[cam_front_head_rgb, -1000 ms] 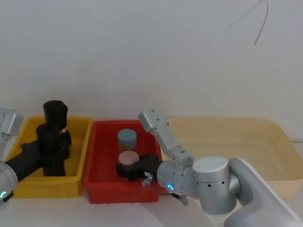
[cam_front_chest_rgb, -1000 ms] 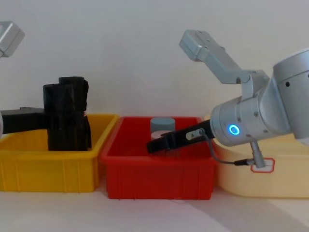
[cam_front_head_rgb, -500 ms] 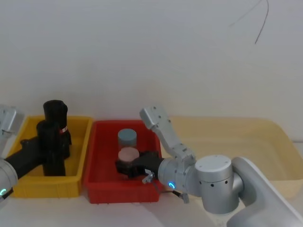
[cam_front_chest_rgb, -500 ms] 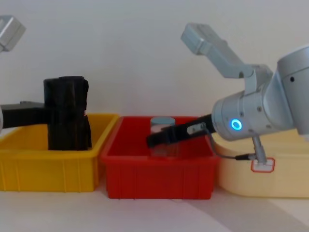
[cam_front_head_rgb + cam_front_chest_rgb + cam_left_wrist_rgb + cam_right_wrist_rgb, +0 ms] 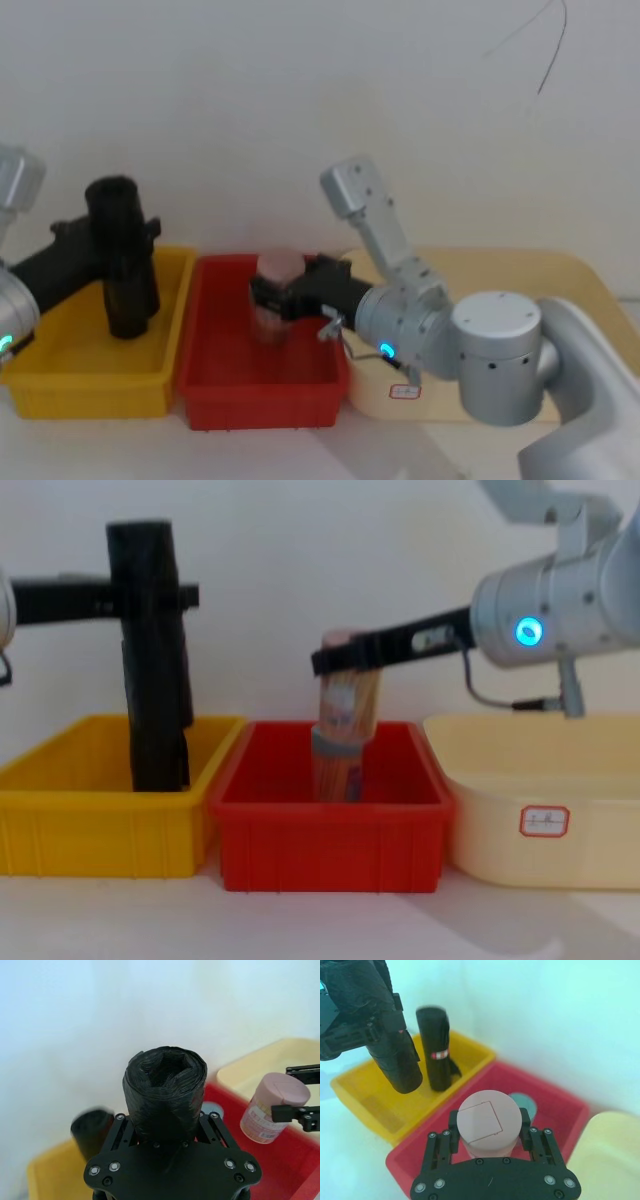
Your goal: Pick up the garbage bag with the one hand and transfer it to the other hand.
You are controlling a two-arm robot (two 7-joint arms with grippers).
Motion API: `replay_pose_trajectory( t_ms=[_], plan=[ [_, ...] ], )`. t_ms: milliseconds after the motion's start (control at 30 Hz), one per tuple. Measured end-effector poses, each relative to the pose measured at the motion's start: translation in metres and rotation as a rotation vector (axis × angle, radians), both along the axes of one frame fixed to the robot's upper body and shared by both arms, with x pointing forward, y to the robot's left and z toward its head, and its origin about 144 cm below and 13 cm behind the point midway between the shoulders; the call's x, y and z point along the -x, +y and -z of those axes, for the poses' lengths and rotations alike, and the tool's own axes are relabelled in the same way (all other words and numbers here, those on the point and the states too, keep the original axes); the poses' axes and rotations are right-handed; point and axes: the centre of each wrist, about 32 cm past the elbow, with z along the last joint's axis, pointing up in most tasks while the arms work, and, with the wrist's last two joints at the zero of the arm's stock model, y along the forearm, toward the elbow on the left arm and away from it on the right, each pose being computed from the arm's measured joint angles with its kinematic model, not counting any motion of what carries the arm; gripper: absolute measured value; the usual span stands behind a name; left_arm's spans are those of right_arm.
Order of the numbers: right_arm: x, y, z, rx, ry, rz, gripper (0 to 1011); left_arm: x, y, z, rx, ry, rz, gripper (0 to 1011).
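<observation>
Garbage bag: plain black roll, upright, clamped in the left gripper (green-teal ring arm). Fingers pinch it on both sides above mid-height, seen clearly from the left wrist. The bag's lower end is over the yellow bin, and from the right wrist it looks clear of the bin floor. Chest view has its top well above the bin rim.

Sticker roll stands in the same yellow bin, just beside the held bag and apart from it.

Right gripper (blue ring arm) reaches in over the red bin, closed on a pink-capped bottle held upright, base near rim level. Second bottle stands in the red bin behind it.

Cream tub sits to the right, touching the red bin.
</observation>
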Motion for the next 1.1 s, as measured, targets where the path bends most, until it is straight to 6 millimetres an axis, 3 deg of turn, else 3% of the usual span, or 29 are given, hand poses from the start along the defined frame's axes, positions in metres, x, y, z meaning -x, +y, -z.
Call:
replay_pose_trajectory(
  t_ms=[133,500,800,1100],
  plan=[
    [0.007,-0.008,-0.018,0.003,-0.065,0.016,663,-0.005,-0.006,-0.022,0.014,-0.053,0.057,411],
    [0.024,-0.035,-0.05,0.053,-0.178,0.125,661,-0.027,-0.027,-0.051,0.03,-0.131,0.208,411],
    [0.033,-0.06,-0.058,0.109,-0.211,0.237,661,-0.061,-0.055,-0.057,0.043,-0.137,0.326,411],
    [0.037,-0.09,-0.055,0.16,-0.208,0.37,661,-0.092,-0.089,-0.057,0.054,-0.114,0.434,411]
  ],
)
